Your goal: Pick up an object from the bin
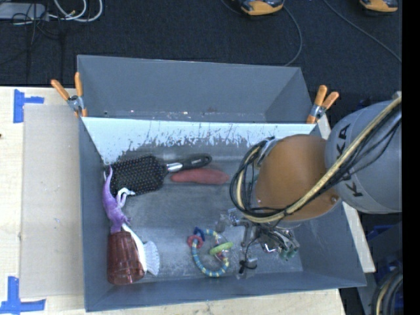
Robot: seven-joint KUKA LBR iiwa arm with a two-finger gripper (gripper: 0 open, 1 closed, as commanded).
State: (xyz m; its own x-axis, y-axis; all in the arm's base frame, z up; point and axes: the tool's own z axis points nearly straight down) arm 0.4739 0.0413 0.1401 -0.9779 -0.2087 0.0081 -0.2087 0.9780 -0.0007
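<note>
We judge this the reaching step: the fingers (249,254) hang low by the bin's (184,90) front right corner, just beside a teal beaded ring (209,262). We cannot tell whether they are open. Next they must straddle something and close.

gripper (249,258) and colourful bead ring (211,260) down-right of black hairbrush (140,174), purple toy (113,205) just below hairbrush, dark red cup (125,260) further below
</note>
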